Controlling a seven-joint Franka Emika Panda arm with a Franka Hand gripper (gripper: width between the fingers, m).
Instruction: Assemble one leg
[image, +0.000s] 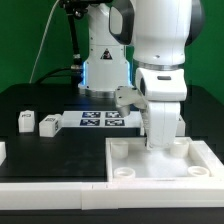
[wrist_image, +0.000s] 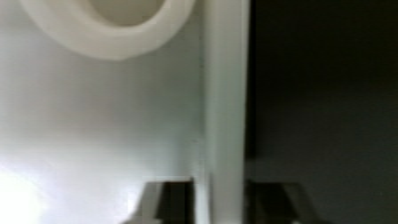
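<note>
Two small white legs (image: 25, 121) (image: 47, 124), each with a marker tag, stand on the black table at the exterior view's left, far from the gripper. My gripper (image: 160, 146) points straight down at the far wall of the large white tray-like panel (image: 150, 172). In the wrist view the gripper (wrist_image: 222, 203) has its two dark fingertips (wrist_image: 169, 203) pressed against either side of the panel's thin upright wall (wrist_image: 221, 100), so it is shut on that wall. A round corner hole (wrist_image: 125, 25) shows in the panel. No leg shows in the wrist view.
The marker board (image: 100, 121) lies flat behind the panel, in front of the robot base (image: 105, 60). Another white part (image: 2, 151) is cut off by the exterior view's left edge. Bare black table (wrist_image: 329, 100) lies beyond the panel's wall.
</note>
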